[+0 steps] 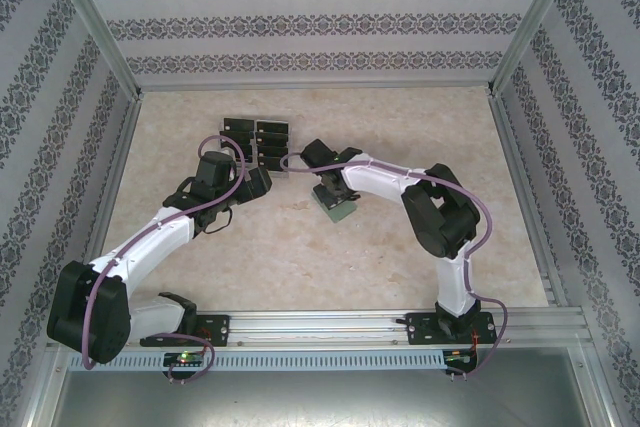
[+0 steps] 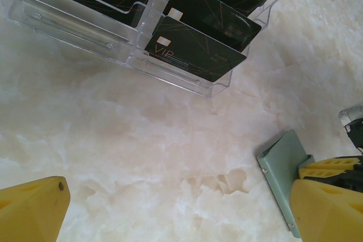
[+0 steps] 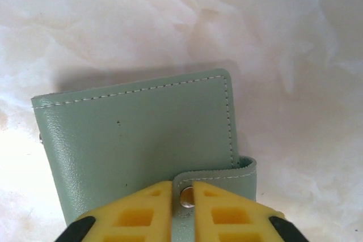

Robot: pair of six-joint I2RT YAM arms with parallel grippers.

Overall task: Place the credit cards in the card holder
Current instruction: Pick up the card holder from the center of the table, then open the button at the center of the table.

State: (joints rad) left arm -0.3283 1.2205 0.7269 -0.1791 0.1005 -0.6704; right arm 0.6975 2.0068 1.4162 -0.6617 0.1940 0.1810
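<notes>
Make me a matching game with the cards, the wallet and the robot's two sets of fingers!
Things:
1. credit cards
2. card holder
3. left fingers
4. right fingers

States:
A. spread wide open
B. pinching the clasp tab
C. standing in the clear tray
D. lying closed on the table

Pairs: 1-C, 2-D, 3-A, 4-B

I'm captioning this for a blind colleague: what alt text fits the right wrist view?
The right gripper, yellow-fingered, pinches the clasp tab of a closed grey-green card holder lying flat on a pale marbled table.
</notes>
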